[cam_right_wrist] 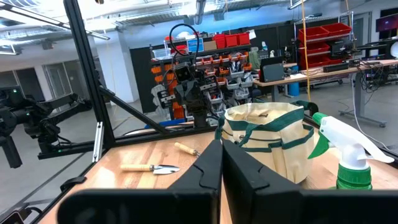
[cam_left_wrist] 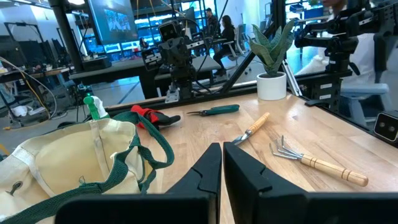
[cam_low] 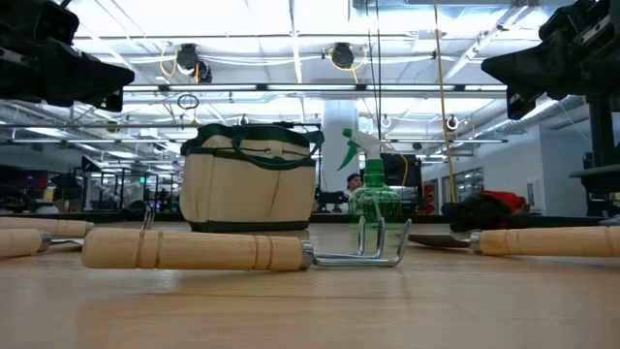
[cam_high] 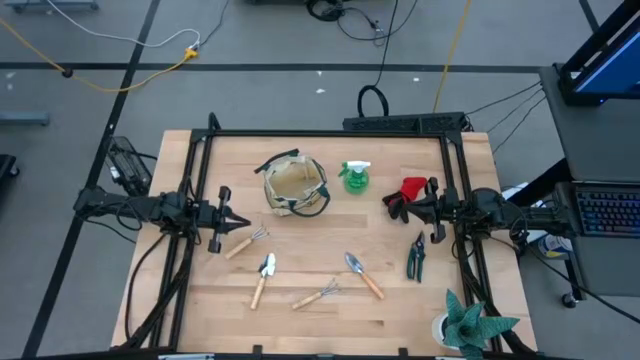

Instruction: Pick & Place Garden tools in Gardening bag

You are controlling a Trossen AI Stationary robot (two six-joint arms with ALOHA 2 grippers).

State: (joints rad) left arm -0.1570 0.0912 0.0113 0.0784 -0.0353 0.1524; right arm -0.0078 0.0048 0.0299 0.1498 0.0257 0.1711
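Light wooden table (cam_high: 390,300): 1.

Round tan canvas gardening bag with dark green trim and loop handles (cam_high: 295,186): 1, upright at the table's far centre. Its inside is only partly seen from above; no tool shows in it.

Green plastic spray bottle with white trigger (cam_high: 355,177): 1, upright just beside the bag, on the right arm's side. In the right wrist view its base is cut off.

Red glove with dark fingers (cam_high: 407,194): 1, partly hidden under the right claw; its full outline is hard to make out.

Green-handled pruning shears (cam_high: 416,257): 1, flat near the right edge.

Wooden-handled metal trowels: 2, one at centre-left (cam_high: 264,279), one at centre-right (cam_high: 363,273).

Wooden-handled hand rakes: 2, one near the left claw (cam_high: 247,243), one at the near centre (cam_high: 316,296). Prong detail is too small to tell from above.

Spiky green plant in a white pot (cam_high: 470,323): 1, at the near right corner, partly cut off by the picture's edge.

Left claw (cam_high: 236,222): fingers closed together, gripping nothing, at the left side.

Right claw (cam_high: 392,207): fingers closed together, empty, above the glove.
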